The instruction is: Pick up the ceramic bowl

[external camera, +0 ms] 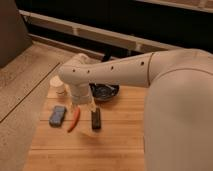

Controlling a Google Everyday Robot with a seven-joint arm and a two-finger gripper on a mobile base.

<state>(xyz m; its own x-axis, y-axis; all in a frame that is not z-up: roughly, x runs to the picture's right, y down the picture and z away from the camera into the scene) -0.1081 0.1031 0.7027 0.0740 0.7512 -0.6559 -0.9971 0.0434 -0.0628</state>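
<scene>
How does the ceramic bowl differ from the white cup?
The ceramic bowl is dark and glossy; the white cup is pale and matte-looking. The bowl is wider and shallower; the cup is narrower and taller. Both stand upright on the far part of the wooden table, with the pincer down between them.

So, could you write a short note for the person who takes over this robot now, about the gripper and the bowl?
The gripper hangs over the wooden table, beside the near-left rim of the round, glossy dark ceramic bowl.
The bowl stands at the table's far side, right of the small white cup, not lifted.
Done: nothing yet.
Left: grasp the bowl and lift it.
A flat black bar lies close in front of the gripper.
</scene>
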